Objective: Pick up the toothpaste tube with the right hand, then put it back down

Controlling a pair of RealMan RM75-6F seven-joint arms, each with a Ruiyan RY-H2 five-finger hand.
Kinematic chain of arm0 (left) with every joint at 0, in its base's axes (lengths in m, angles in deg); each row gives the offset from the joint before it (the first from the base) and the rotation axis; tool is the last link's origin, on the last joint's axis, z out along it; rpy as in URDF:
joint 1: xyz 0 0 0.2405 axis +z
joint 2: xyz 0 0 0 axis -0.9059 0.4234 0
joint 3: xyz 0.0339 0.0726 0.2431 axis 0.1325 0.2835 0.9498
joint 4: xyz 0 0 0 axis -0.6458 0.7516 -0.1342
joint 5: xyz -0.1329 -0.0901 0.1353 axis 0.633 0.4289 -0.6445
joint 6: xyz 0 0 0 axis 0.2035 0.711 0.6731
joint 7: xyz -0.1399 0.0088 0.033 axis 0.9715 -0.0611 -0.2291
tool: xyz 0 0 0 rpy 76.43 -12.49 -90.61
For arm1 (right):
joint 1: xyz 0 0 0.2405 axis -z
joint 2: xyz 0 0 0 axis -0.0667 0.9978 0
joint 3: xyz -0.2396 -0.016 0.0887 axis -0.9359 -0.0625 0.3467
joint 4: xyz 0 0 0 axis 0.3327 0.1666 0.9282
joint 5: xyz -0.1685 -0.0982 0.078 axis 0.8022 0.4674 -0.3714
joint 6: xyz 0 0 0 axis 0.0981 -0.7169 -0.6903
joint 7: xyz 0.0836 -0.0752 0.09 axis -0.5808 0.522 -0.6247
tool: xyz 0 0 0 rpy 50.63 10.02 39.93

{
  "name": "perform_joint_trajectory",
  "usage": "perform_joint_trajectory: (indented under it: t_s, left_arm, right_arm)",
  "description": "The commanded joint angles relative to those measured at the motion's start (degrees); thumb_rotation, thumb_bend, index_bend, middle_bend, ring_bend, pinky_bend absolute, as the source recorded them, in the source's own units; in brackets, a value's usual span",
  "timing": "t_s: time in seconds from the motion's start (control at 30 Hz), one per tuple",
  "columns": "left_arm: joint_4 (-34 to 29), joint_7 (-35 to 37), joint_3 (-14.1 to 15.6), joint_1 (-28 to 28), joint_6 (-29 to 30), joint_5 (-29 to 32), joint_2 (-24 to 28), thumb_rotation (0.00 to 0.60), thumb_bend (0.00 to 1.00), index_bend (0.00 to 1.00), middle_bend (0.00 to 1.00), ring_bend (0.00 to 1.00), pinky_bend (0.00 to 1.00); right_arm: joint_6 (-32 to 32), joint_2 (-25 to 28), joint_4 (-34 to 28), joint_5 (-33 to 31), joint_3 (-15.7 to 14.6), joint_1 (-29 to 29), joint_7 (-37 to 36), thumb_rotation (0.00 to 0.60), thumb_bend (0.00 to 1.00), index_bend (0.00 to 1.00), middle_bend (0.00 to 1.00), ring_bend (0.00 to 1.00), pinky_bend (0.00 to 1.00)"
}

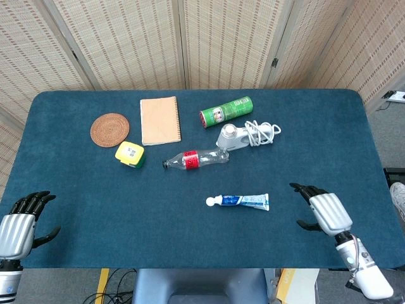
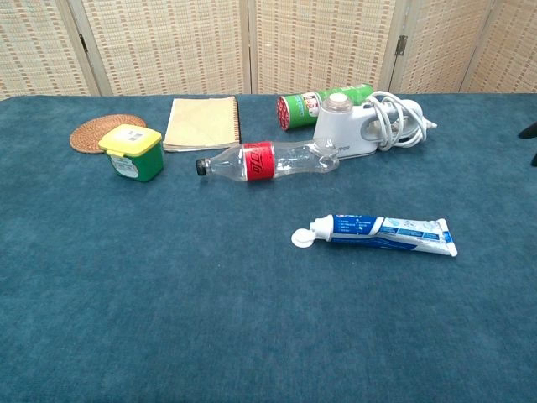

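Table [image 1: 95, 190]: blue cloth. My right hand [image 1: 324, 211] over it, fingers spread, holding nothing, just right of the tube. Left hand [image 1: 19, 225] at near left edge, fingers apart, empty. Tube [image 1: 239, 201] flat on cloth, cap pointing left, below bottle [image 1: 195, 159].

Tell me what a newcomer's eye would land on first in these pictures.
Probably the toothpaste tube, lying alone on the blue table nearer the front edge, its white cap pointing toward the robot's left. The right hand hovers just beside its flat end, fingers apart and holding nothing. Behind it, a clear plastic bottle with a red label and a green can lie on their sides among the far clutter.
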Motion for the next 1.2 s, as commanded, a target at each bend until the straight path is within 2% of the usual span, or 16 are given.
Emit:
perform_joint_trajectory:
  t_s: [0.03, 0.3, 0.53, 0.7, 0.93, 1.2]
  left_arm:
    - [0.0, 0.1, 0.1, 0.1, 0.2, -0.2, 0.1, 0.6, 0.22, 0.26, 0.22, 0.19, 0.24]
    - [0.3, 0.7, 0.2, 0.4, 0.5, -0.2, 0.2, 0.6, 0.22, 0.26, 0.22, 0.19, 0.24]
    - [0.4, 1.0, 0.3, 0.5, 0.5, -0.2, 0.3, 0.6, 0.22, 0.26, 0.22, 0.19, 0.24]
    - [0.5, 1.4, 0.3, 0.6, 0.6, -0.2, 0.4, 0.6, 0.22, 0.26, 0.22, 0.19, 0.24]
    - [1.0, 1.7, 0.4, 0.8, 0.5, 0.0, 0.3, 0.6, 0.22, 0.27, 0.22, 0.19, 0.24]
    - [1.8, 2.3, 0.4, 0.7, 0.3, 0.0, 0.0, 0.6, 0.22, 0.27, 0.22, 0.19, 0.24]
  right_arm:
    - [4.5, -2.7, 0.7, -2.1, 1.6, -4.0, 1.4, 0.6, 0.14, 0.13, 0.33, 0.25, 0.36]
    - [13.1, -8.1, 3.7, -7.0, 3.8, -11.3, 5.5, 0.6, 0.23, 0.19, 0.38, 0.25, 0.36]
    - [18.4, -13.6, 8.4, -11.9, 5.2, -16.8, 9.0, 0.6, 0.23, 0.22, 0.39, 0.25, 0.36]
    - [19.9, -16.7, 10.5, -13.8, 5.0, -19.1, 11.5, 0.6, 0.18, 0.26, 0.39, 0.25, 0.36]
    - [20.0, -19.5, 12.3, -16.4, 4.8, -20.9, 14.1, 0.6, 0.25, 0.31, 0.4, 0.25, 0.39]
    - [19.6, -22.2, 14.9, -18.1, 4.4, -22.8, 16.7, 0.6, 0.26, 0.35, 0.44, 0.3, 0.41]
